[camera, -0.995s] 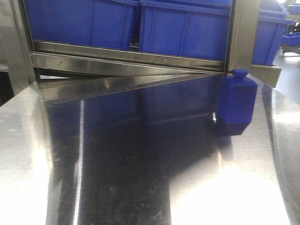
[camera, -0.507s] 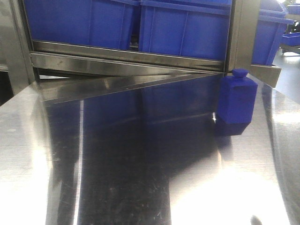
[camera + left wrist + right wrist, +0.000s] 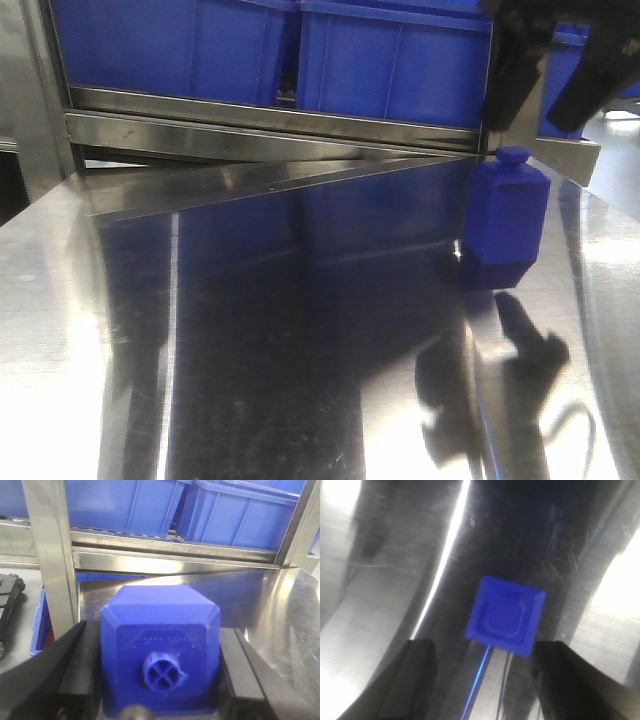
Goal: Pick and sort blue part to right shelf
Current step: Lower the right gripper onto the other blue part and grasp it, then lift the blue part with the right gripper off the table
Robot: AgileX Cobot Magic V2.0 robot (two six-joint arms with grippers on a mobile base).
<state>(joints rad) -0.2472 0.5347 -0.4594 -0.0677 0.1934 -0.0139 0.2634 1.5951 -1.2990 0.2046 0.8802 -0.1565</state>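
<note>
Polished steel forms the worktop (image 3: 250,350) in the front view, mirror-smooth and finely scratched. Behind it, blue plastic bins (image 3: 390,60) with ribbed walls sit on a steel shelf rail (image 3: 270,115). The blue part (image 3: 505,215) stands upright at the worktop's far right, just in front of the rail. It is a matte, boxy block with bevelled shoulders and a small round knob on top. The right pincer (image 3: 548,85) hangs above it, its black fingers (image 3: 510,70) spread wide and clear of the part.

From the left wrist, a second blue part (image 3: 160,650) of the same shape fills the lower frame, its cross-marked knob facing the camera. The left pincer (image 3: 159,640) seems clamped on it, with a dark finger (image 3: 75,675) flat against each side. An upright steel post (image 3: 50,545) stands close on the left.

Seen from the right wrist, the picture is blurred. The blue part (image 3: 505,615) shows from above as a bevelled square, alone on streaked steel. The right pincer (image 3: 485,647) is wide, one finger (image 3: 415,680) low on either side.
</note>
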